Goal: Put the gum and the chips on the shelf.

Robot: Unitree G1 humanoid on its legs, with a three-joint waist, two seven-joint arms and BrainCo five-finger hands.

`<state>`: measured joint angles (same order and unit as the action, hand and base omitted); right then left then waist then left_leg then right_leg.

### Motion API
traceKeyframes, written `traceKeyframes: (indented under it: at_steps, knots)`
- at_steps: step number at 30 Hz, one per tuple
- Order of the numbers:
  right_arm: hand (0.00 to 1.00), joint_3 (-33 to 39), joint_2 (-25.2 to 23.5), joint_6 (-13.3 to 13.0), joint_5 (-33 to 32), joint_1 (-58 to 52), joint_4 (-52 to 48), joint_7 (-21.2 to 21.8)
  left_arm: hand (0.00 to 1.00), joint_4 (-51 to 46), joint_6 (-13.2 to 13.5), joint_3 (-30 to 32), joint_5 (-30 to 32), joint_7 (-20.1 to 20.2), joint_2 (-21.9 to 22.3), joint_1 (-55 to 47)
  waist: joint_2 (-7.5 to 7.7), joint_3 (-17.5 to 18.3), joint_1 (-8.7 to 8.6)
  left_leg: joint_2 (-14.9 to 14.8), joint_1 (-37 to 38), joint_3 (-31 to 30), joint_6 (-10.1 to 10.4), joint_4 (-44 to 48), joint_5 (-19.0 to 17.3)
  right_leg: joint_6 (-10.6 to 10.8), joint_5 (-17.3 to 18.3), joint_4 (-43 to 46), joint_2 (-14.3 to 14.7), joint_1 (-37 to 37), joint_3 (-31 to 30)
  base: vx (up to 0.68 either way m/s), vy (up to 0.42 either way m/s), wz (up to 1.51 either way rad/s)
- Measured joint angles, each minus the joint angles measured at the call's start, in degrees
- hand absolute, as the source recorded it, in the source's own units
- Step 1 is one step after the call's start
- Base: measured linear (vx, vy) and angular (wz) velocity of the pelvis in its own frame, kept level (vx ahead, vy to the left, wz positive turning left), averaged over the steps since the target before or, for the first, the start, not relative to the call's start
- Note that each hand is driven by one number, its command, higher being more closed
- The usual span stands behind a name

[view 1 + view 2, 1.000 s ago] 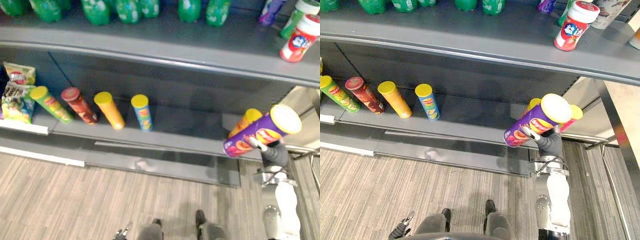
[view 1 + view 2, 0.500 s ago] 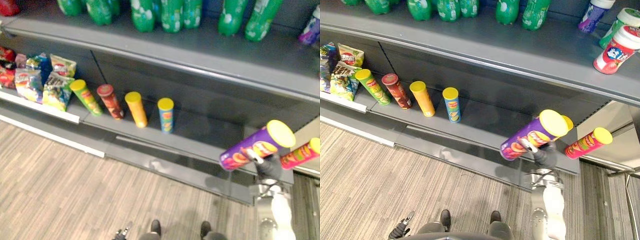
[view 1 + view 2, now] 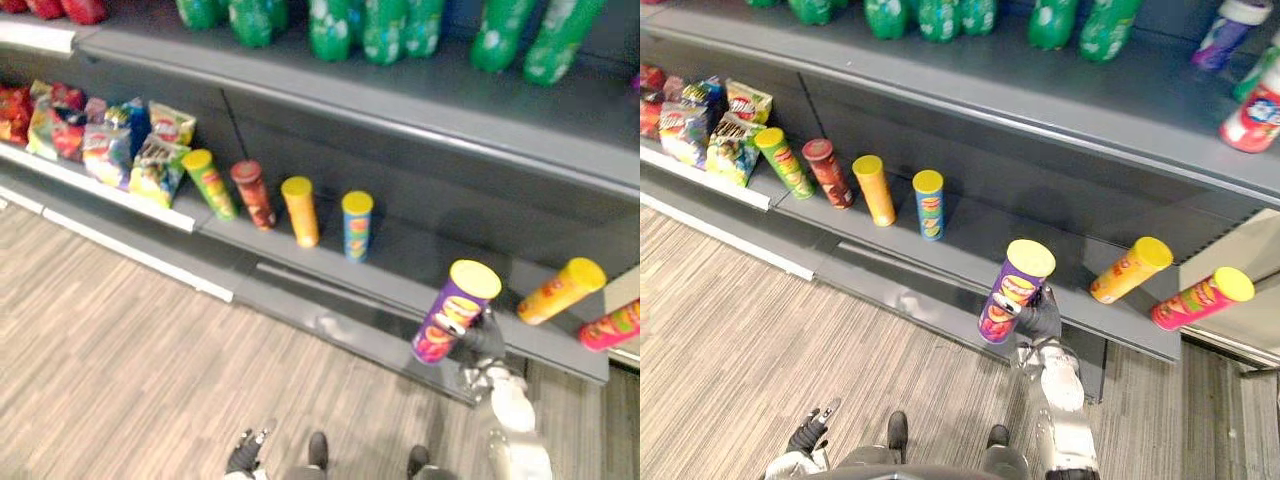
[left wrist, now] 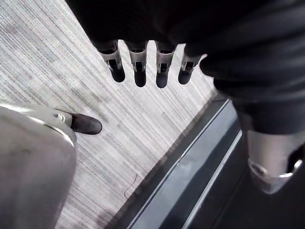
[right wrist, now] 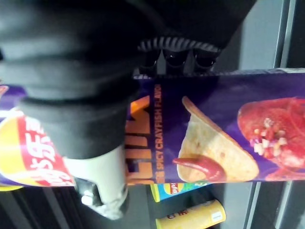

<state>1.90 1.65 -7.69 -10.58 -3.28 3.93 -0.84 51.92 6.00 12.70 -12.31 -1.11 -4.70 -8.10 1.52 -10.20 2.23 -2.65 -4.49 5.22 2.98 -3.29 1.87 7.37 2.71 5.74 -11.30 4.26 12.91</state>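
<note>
Purple chips can [image 3: 1012, 292], tilted lid-up, sits gripped in the right hand [image 3: 1040, 318] at the lower shelf's [image 3: 970, 250] front edge; the left hand [image 4: 139, 67] hangs low, fingers straight.

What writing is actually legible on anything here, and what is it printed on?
"SPICY CRAYFISH FLAVOR": along the side of the purple chips can held by the right hand, read in the right wrist view.
Larger lettering and a red patch on the same can: partly covered by the hand, not readable.
Labels on the other cans, snack bags and green bottles: too small to read.
</note>
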Motion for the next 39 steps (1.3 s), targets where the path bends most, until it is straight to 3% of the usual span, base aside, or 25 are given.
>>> traceKeyframes:
  at_steps: [6, 8, 12, 18, 28, 39]
  knots:
    - [1.00, 3.7, 0.9, 0.0, 8.3, 14.7, 9.8, -8.1, 0.00, 0.2, 0.1, -1.3, 0.1, -1.2, 0.0, 0.9, -1.67, -4.7, 1.87, 1.5, -4.9, -3.7, -0.6, 5.3, -0.3, -0.2, 1.7, 5.4, -1.9, 3.0, 2.4, -0.05, 0.026, 0.32]
    - [1.00, 4.5, 1.9, 0.0, 8.5, 19.8, 12.9, -10.3, 0.00, 0.2, 0.1, -1.3, 0.1, -1.5, 0.0, 1.9, -2.52, -6.8, 2.77, 1.9, -6.6, -4.5, -0.7, 6.9, -0.4, -0.2, 2.5, 7.7, -2.5, 4.5, 2.7, -0.10, 0.003, 0.26]
    - [1.00, 5.8, 2.5, 0.3, 10.6, 28.2, 17.7, -14.1, 0.00, 0.7, 0.0, -1.2, 0.1, -3.0, -0.1, 2.2, -4.05, -9.4, 3.01, 2.1, -9.4, -5.5, -1.0, 7.9, -0.2, -0.4, 3.0, 10.0, -3.1, 6.8, 3.8, -0.10, -0.006, 0.19]
    - [1.00, 12.4, 4.2, 1.2, 10.5, 37.4, 22.3, -19.9, 0.00, 0.5, 0.1, -1.6, -0.1, -3.6, -0.2, 3.9, -5.40, -12.8, 4.30, 2.4, -11.8, -6.3, -0.6, 9.7, 0.5, -0.6, 4.6, 14.4, -4.2, 9.8, 4.1, -0.04, -0.021, 0.10]
    - [1.00, 20.9, 7.0, 1.6, 10.4, 44.6, 25.8, -26.5, 0.00, -0.6, 0.9, -5.8, -1.7, -3.5, -0.4, 4.6, -7.37, -14.8, 4.41, 3.3, -14.6, -8.8, -0.5, 9.9, 1.9, -1.0, 6.5, 18.2, -5.8, 12.7, 6.3, 0.01, -0.035, 0.14]
    - [1.00, 25.1, 10.8, 2.1, 10.0, 48.6, 26.2, -28.9, 0.00, -2.9, 1.1, -8.8, -5.5, -3.4, -0.1, 5.9, -9.28, -16.0, 5.33, 3.3, -17.6, -8.7, -0.2, 10.6, 2.3, -1.6, 8.4, 22.5, -6.9, 17.2, 6.2, 0.01, -0.060, 0.02]
